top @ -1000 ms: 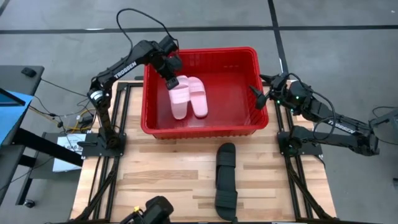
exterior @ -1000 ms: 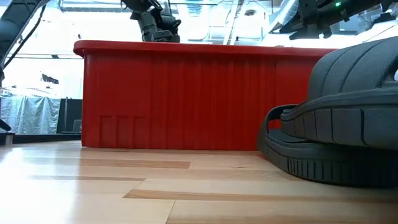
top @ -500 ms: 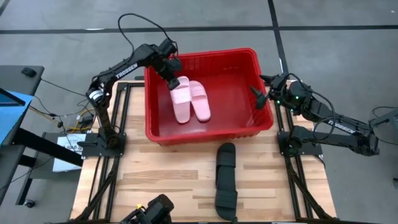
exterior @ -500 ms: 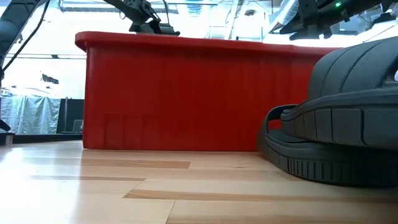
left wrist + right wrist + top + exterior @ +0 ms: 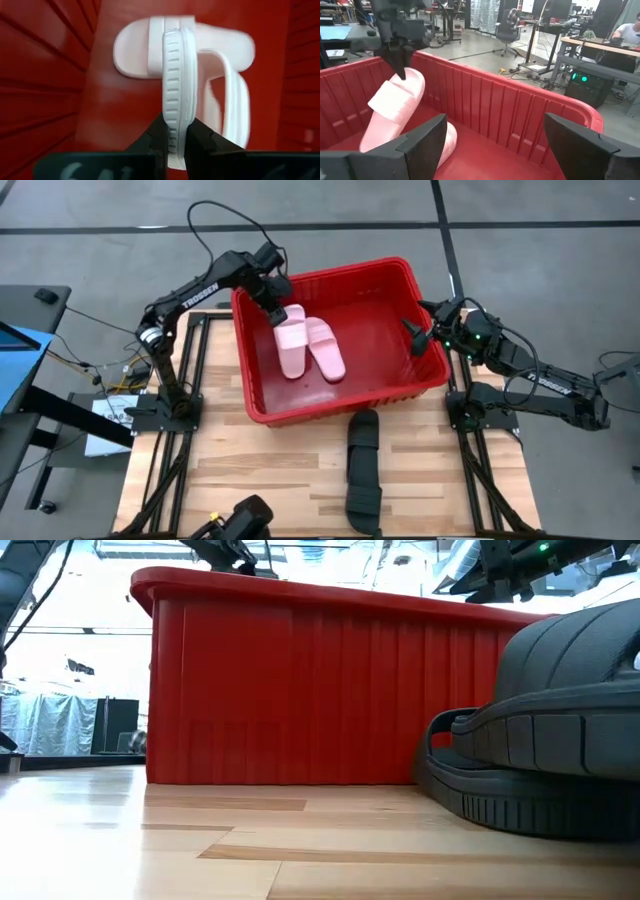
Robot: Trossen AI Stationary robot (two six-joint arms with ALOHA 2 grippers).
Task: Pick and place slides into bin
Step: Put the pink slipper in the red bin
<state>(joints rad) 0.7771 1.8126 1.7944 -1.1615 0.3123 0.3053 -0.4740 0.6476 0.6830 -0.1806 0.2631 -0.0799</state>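
Left gripper [image 5: 279, 311] sits inside the bin [image 5: 330, 405] at its 10 o'clock corner, clamped narrow on the edge of one pink slide [image 5: 177, 95], which stands on edge over the floor. Second pink slide [image 5: 327, 348] lies flat just beside it, toward 3 o'clock. Two black slides [image 5: 363, 470] wait on the table [image 5: 250, 480], at the bin's 6 o'clock. Right gripper [image 5: 418, 334] hovers at the bin's 3 o'clock rim, fingers spread wide, holding nothing.

Risks: bin sits skewed; dragging the held slide against the wall could shove it further. An early release may tip the slide onto its partner.
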